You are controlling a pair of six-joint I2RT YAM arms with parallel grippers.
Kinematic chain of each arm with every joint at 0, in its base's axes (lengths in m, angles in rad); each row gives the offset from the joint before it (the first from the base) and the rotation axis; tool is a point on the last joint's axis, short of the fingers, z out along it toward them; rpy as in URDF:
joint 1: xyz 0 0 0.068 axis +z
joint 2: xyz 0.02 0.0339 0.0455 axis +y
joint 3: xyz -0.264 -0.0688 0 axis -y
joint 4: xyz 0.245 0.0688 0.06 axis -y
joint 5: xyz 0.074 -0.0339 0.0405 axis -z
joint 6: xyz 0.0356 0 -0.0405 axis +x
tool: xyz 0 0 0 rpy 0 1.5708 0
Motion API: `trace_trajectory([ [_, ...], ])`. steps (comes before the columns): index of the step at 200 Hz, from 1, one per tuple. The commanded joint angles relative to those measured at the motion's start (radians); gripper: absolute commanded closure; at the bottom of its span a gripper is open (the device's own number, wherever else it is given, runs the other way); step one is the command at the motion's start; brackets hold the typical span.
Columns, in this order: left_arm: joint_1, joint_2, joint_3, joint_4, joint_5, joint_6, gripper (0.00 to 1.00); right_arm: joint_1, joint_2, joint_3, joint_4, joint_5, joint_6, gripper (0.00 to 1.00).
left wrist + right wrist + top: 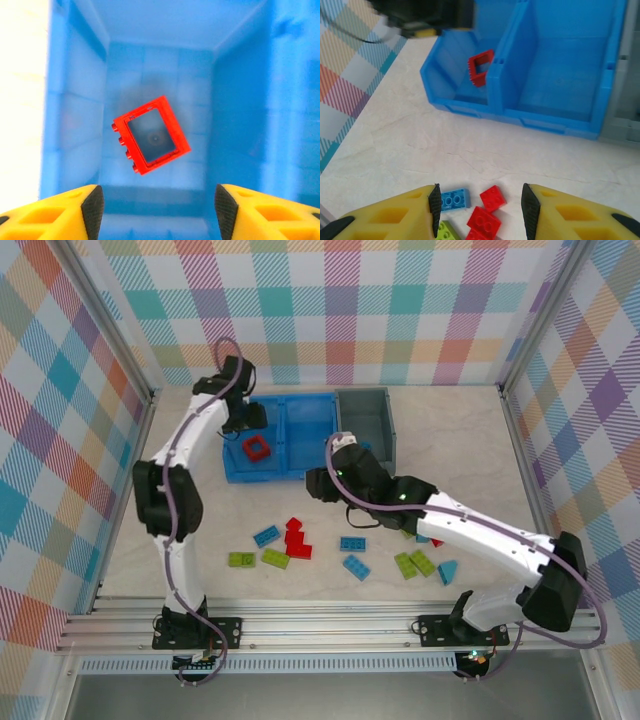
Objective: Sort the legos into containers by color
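The left end effector (159, 207) is held released and empty above the red frame (151, 135), which lies in the blue bin's (240, 100) left compartment at eleven o'clock. The right end effector (481, 210) is spread empty over red bricks (485, 220), judged light, rigid and slick, best pinched across flat sides.

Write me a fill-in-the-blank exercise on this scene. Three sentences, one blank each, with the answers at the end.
1. The red square frame lies in the ____ compartment of the blue bin.
2. The left gripper hangs above that frame, holding nothing, with its jaws ____.
3. In the top view, the dark grey bin stands directly to the ____ of the blue bin.

Missing words: left; open; right.
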Motion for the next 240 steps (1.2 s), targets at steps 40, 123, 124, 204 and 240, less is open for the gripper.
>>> trace_trajectory([
  [40,-0.139,-0.501,-0.327,0.055,0.093,-0.153,0.27,-0.081,-0.108,-0.002,-0.284,0.067,0.025,0.52],
  [123,-0.424,-0.995,-0.746,0.043,0.051,-0.416,0.25,-0.115,-0.098,-0.057,-0.431,-0.105,0.048,0.43],
  [124,-0.426,-1.0,-0.752,0.044,0.051,-0.419,0.25,-0.115,-0.097,-0.058,-0.432,-0.107,0.05,0.42],
  [204,-0.524,-1.211,-0.968,0.079,0.124,-0.522,0.18,-0.054,-0.073,-0.187,-0.476,-0.143,0.194,0.3],
  [240,-0.533,-1.235,-1.013,0.134,0.155,-0.538,0.17,-0.057,-0.141,-0.295,-0.549,-0.067,0.282,0.29],
])
